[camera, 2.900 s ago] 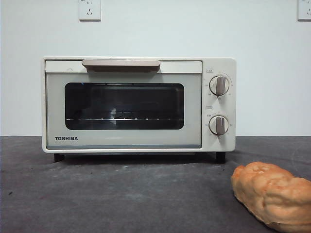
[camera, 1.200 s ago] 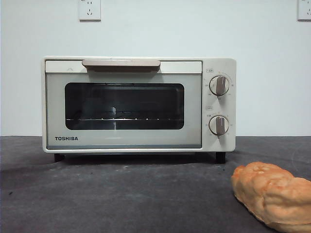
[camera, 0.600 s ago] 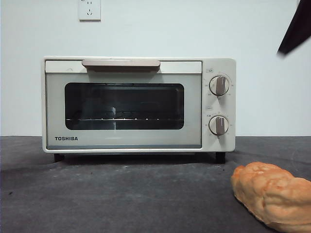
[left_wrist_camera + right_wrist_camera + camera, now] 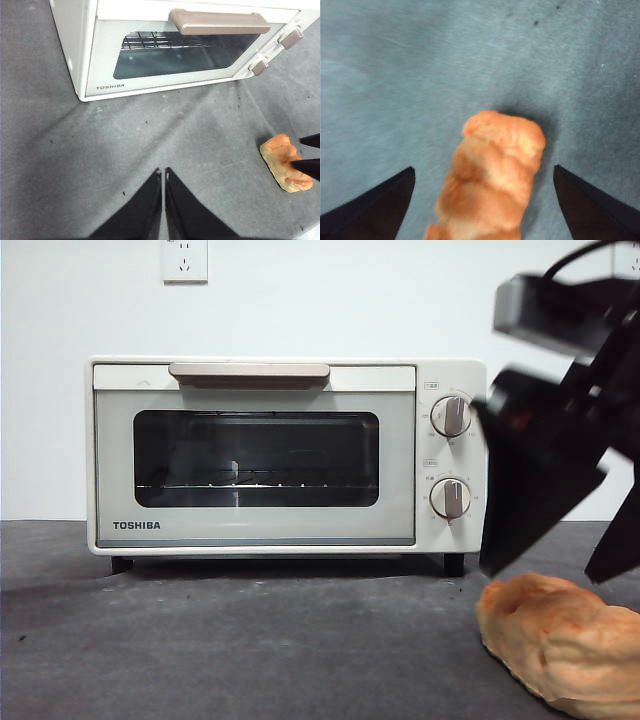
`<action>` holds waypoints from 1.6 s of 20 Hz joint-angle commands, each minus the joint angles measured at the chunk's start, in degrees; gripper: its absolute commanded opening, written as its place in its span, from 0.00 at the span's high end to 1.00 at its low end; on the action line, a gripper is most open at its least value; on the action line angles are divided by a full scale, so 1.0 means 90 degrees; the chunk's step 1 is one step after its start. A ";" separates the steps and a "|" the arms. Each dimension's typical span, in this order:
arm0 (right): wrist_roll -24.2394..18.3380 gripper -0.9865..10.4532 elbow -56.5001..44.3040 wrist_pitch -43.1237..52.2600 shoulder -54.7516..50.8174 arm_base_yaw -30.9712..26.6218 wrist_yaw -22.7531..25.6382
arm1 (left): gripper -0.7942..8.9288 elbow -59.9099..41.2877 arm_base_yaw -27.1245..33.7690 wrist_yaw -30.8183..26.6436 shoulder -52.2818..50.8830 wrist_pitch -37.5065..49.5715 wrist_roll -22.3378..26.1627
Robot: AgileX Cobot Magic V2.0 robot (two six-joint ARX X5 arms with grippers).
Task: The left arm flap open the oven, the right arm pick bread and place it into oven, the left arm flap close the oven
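While oven [image 4: 255, 455] door shut, right end effector [image 4: 482, 182] wide open astride bread [image 4: 490, 175]

One oven [image 4: 255, 455] with two knobs [image 4: 451, 415], one bread [image 4: 560, 640], two wall sockets [image 4: 184, 259].

The right end effector [image 4: 560, 575] is matte black and bulky, its body built of angular blocks, with a thin black cable looping off its top and a faint reddish mark on its side. Its two jaws are flat black wedges tapering to points. The left end effector [image 4: 163, 172] has the same plain black, blade-like jaws, smooth and unmarked.
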 commanded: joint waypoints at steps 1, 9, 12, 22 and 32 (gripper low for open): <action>0.0143 0.53 -0.0002 0.0177 0.0427 0.0129 0.0141 | 0.90 0.0131 -0.0017 0.0019 0.0034 0.0053 0.0078; 0.0143 0.69 -0.0002 0.0444 0.1127 0.0134 0.0146 | 0.90 0.0131 -0.0017 0.0019 0.0034 0.0056 0.0078; 0.0136 0.74 0.0002 0.0449 0.1061 0.0131 0.0129 | 0.90 0.0131 -0.0017 0.0019 0.0034 0.0085 0.0068; -0.0024 0.74 0.0420 -0.0165 -0.0340 0.0131 0.0085 | 0.90 0.0158 -0.0828 0.0017 0.0374 0.1523 -0.0736; -0.0124 0.74 0.0896 -0.0818 -0.1394 0.0131 0.0104 | 0.90 0.0651 -0.2084 -0.0736 0.2443 0.3534 -0.0993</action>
